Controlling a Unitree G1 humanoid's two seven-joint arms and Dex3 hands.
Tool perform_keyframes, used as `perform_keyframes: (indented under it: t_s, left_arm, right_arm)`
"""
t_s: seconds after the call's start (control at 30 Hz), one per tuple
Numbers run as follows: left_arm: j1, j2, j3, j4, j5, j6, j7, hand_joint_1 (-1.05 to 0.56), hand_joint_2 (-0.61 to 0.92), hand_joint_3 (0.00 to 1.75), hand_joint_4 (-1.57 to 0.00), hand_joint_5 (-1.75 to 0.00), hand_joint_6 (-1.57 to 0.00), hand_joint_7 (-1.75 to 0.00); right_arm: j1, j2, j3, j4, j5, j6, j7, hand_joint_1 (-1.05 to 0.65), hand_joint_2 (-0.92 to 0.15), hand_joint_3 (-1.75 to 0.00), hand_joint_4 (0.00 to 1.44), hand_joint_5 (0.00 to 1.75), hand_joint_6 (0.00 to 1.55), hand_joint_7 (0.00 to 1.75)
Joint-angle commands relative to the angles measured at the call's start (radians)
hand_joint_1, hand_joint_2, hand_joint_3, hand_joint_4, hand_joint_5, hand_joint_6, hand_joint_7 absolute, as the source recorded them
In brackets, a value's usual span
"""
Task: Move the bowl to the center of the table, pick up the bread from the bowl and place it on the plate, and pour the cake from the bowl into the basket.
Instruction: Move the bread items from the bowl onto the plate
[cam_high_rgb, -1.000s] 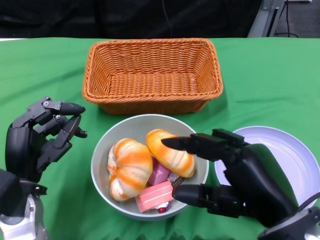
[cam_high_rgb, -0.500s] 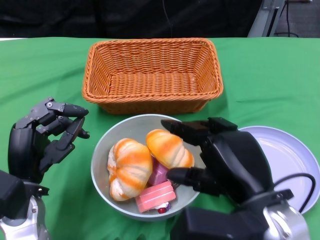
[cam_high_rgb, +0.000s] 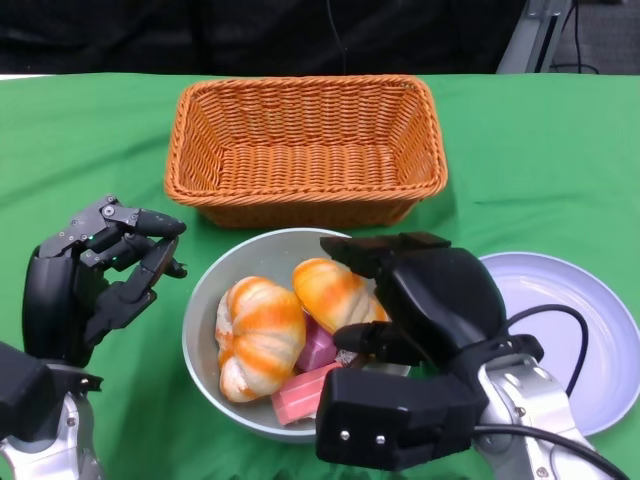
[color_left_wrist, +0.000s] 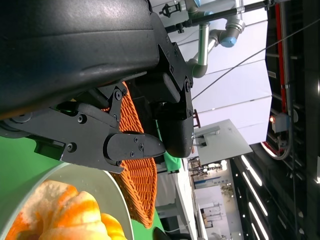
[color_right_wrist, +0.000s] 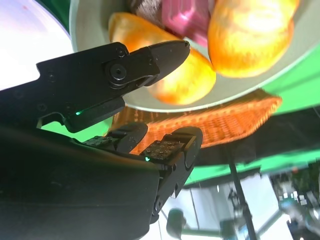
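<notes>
Head view, nearest the camera: the right robot hand (cam_high_rgb: 420, 300) reaches over the right rim of the round grey bowl (cam_high_rgb: 225, 275), fingers spread on either side of the smaller glossy orange-and-cream bread roll (cam_high_rgb: 335, 292); whether they touch it I cannot tell, and nothing is lifted. The right wrist view shows one black fingertip (color_right_wrist: 170, 52) lying against or just off that roll, with the other fingers apart from it. Beside it in the bowl lies a bigger, pumpkin-ridged orange bread roll (cam_high_rgb: 258, 335), and pink cake slices (cam_high_rgb: 305, 392) sit beneath and between the two. The left robot hand (cam_high_rgb: 95, 280) hovers just left of the bowl, fingers loosely curled and holding nothing. Right of the bowl, on the green table (cam_high_rgb: 540, 150), sits the round pale lilac plate (cam_high_rgb: 580, 320). Beyond the bowl stands the rectangular woven orange wicker basket (cam_high_rgb: 305, 150).
</notes>
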Motion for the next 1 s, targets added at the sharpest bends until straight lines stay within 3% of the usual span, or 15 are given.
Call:
perform_keyframes:
  t_s: [0.03,0.3,0.5,0.73,1.0]
  left_arm:
    - [-0.009,0.016,0.001,0.004,-0.005,-0.022,-0.006,-0.15,0.92,0.39,-0.79,-1.44,-0.88,-1.04]
    - [-0.007,0.018,-0.001,0.005,-0.002,-0.027,-0.005,-0.15,0.90,0.41,-0.79,-1.43,-0.88,-1.05]
    - [0.000,0.022,-0.008,-0.003,0.015,-0.029,0.007,-0.16,0.90,0.43,-0.80,-1.44,-0.88,-1.07]
    - [0.005,0.024,-0.014,-0.010,0.033,-0.050,0.017,-0.15,0.89,0.45,-0.80,-1.44,-0.86,-1.09]
    - [0.002,0.028,-0.014,0.005,0.046,-0.067,0.028,-0.15,0.88,0.47,-0.80,-1.43,-0.87,-1.08]
  right_arm:
    - [-0.023,-0.015,0.014,-0.002,0.006,0.036,0.055,-0.70,-0.92,-0.07,0.36,0.10,0.40,0.00]
    - [-0.064,-0.026,0.059,0.003,-0.007,0.123,0.180,-0.73,-0.92,-0.10,0.30,0.06,0.36,0.00]
    - [-0.103,-0.029,0.111,0.106,-0.053,0.118,0.105,-0.75,-0.92,-0.10,0.34,0.07,0.38,0.01]
    - [-0.133,-0.020,0.167,0.219,-0.112,0.106,-0.078,-0.74,-0.92,-0.12,0.41,0.10,0.42,0.02]
    - [-0.123,-0.028,0.137,0.251,0.014,-0.026,-0.218,-0.34,-0.92,-0.03,0.82,0.27,0.65,0.08]
